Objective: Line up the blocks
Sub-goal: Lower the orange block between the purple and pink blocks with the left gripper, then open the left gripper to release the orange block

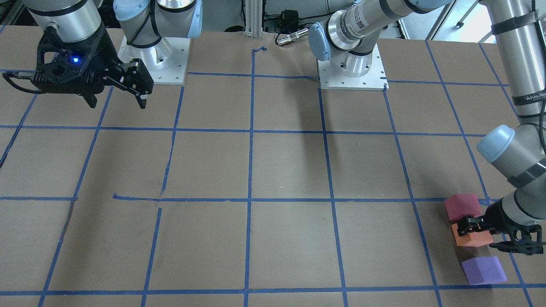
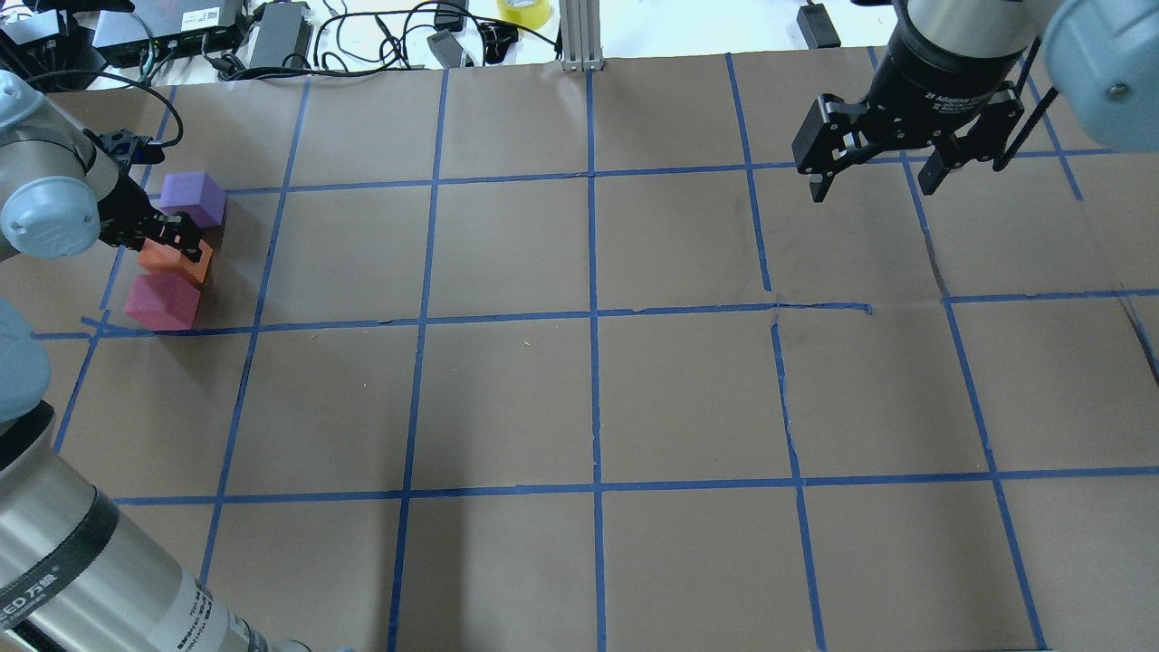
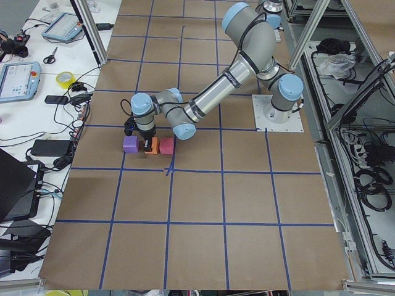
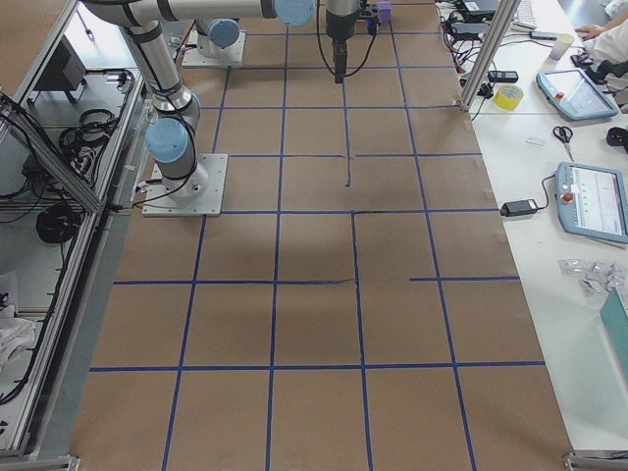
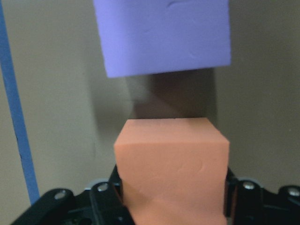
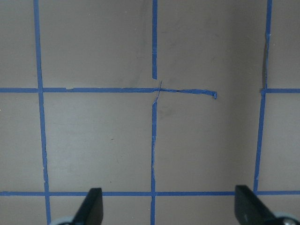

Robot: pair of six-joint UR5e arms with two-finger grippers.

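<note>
The three blocks lie in a short row at the table's far-left edge: purple block (image 2: 192, 198), orange block (image 2: 177, 263), pinkish red block (image 2: 163, 302). My left gripper (image 2: 172, 237) is down at the table and opening around the orange block (image 5: 171, 168), one finger on each side. The purple block (image 5: 161, 35) lies a small gap ahead of it. In the front view the row reads pinkish red (image 1: 463, 206), orange (image 1: 473, 238), purple (image 1: 484, 269). My right gripper (image 2: 874, 190) is open and empty, high above the far right of the table.
The brown table cover (image 2: 589, 398) carries a grid of blue tape lines. Cables, power bricks and a yellow tape roll (image 2: 523, 11) lie beyond the far edge. The arm bases (image 1: 352, 72) stand on the robot's side.
</note>
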